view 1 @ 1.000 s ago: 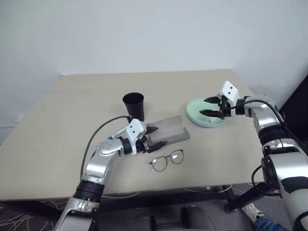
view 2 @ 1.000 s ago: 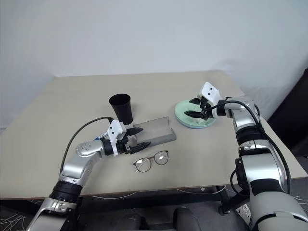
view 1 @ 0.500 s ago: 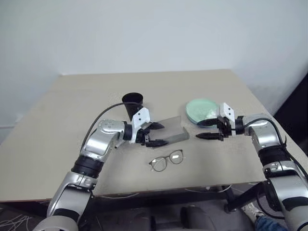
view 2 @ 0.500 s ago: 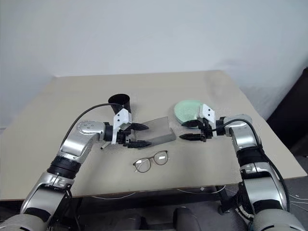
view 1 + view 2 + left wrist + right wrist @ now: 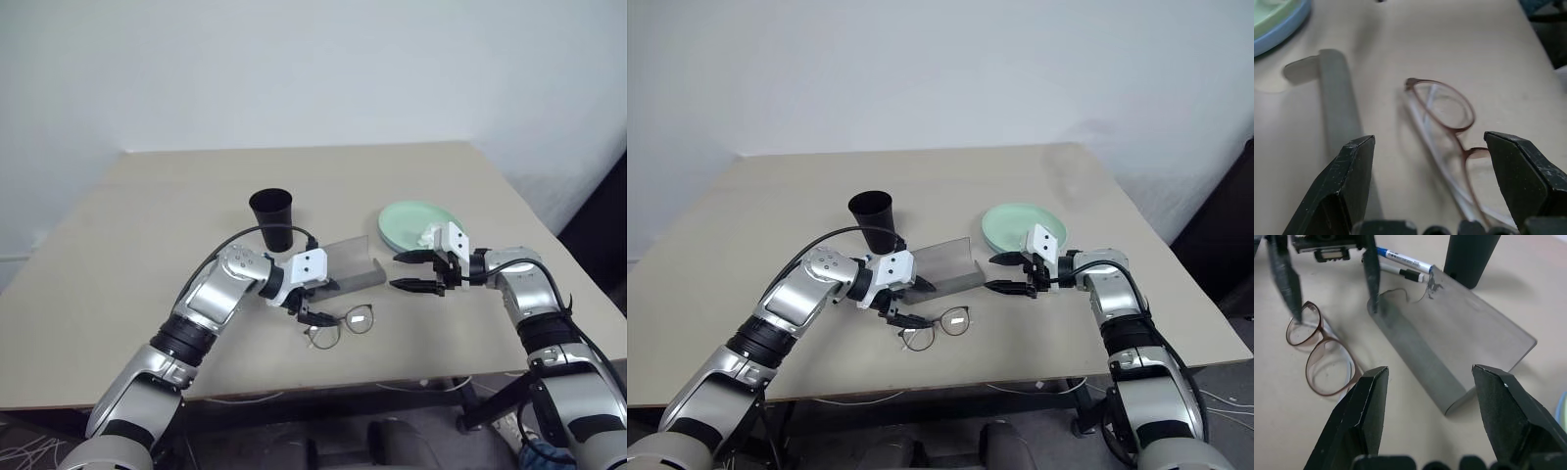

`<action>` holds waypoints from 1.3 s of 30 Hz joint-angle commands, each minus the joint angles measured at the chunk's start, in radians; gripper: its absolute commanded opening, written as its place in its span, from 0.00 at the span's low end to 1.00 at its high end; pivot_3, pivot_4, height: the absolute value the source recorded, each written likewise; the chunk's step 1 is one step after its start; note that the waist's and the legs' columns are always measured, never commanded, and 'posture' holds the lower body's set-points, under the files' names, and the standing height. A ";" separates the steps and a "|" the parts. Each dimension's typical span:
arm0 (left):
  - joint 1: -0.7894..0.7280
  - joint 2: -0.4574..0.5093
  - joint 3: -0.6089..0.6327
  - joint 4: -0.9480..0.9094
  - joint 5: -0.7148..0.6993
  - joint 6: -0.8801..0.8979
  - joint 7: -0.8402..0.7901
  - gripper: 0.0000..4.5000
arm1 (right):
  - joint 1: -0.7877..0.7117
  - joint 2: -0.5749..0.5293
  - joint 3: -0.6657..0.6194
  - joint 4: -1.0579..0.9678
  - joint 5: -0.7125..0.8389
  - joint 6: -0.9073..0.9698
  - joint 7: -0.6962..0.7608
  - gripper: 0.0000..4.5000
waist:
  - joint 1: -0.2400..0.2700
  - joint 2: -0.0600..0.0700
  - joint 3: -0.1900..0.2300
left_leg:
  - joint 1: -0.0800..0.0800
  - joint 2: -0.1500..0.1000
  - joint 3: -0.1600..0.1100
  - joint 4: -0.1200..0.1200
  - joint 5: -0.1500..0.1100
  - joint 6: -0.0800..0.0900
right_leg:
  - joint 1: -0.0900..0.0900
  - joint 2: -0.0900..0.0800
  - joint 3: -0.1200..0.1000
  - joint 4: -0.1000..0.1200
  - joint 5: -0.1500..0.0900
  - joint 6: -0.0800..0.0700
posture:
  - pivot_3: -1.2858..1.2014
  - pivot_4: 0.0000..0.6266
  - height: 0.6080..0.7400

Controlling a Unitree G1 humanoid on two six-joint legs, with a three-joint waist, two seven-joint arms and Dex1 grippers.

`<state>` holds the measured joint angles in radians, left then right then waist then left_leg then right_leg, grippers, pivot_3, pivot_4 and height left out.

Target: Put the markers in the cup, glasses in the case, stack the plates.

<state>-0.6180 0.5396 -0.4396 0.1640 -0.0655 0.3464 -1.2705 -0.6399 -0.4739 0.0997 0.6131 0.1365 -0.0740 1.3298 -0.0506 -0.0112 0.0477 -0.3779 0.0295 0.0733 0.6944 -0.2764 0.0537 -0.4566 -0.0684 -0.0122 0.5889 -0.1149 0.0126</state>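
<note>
The left gripper [image 5: 312, 311] has swung from the open case [image 5: 351, 266] down over the glasses [image 5: 340, 325], its two black fingers spread wide and straddling the near lens; in the left wrist view the brown wire frame [image 5: 1449, 127] lies between the fingers, untouched. This reads as the approach for picking up the glasses, the next item to go into the case.

The right gripper [image 5: 409, 271] has pulled back from the plates [image 5: 411, 219] and now hovers just beside the right end of the case, fingers spread and holding nothing. A second ago it was over the plates; now the mint green plate sits on the light blue one, so the stacking looks done. A small white paper wad [image 5: 428, 235] rests at the stack's near edge.

The case lies between the black cup [image 5: 271, 217] and the glasses, lid raised. Two markers [image 5: 1400, 263] still lie on the table beside the cup, as the right wrist view shows, so that part of the task remains.

Against the earlier frame, the left arm has reached further right and tipped its gripper downward, while the glasses, case and cup have not shifted.
</note>
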 commanded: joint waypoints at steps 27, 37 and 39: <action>-0.025 -0.059 -0.038 -0.028 0.044 0.210 0.040 0.49 | 0.010 0.010 -0.008 -0.051 0.009 -0.050 -0.084 0.67 | 0.001 0.000 0.000 | 0.000 0.000 -0.001 0.001 0.000 0.000 | 0.000 0.000 0.001 0.000 0.000 0.000 | 0.52 0.00 0.94; -0.033 -0.044 -0.041 -0.029 0.053 0.175 0.032 0.18 | 0.002 0.012 -0.003 -0.033 0.003 -0.065 -0.099 0.67 | 0.001 0.000 0.000 | 0.001 0.000 -0.001 0.001 0.000 0.000 | 0.001 0.000 0.001 0.000 0.000 0.000 | 0.52 0.00 0.94; -0.037 -0.045 -0.033 -0.033 0.041 0.173 0.024 0.18 | 0.002 0.012 -0.002 -0.031 0.001 -0.066 -0.105 0.67 | 0.001 0.000 0.000 | 0.001 0.000 -0.001 0.001 0.000 0.000 | 0.001 0.000 0.001 0.000 0.000 0.000 | 0.52 0.00 0.94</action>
<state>-0.6357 0.4886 -0.4913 0.1546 -0.0142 0.5309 -1.2421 -0.6149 -0.4560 0.1060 0.5965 0.1346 -0.1233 1.2343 -0.0499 -0.0113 0.0478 -0.3771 0.0294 0.0721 0.6957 -0.2763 0.0539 -0.4556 -0.0682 -0.0110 0.5893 -0.1149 0.0126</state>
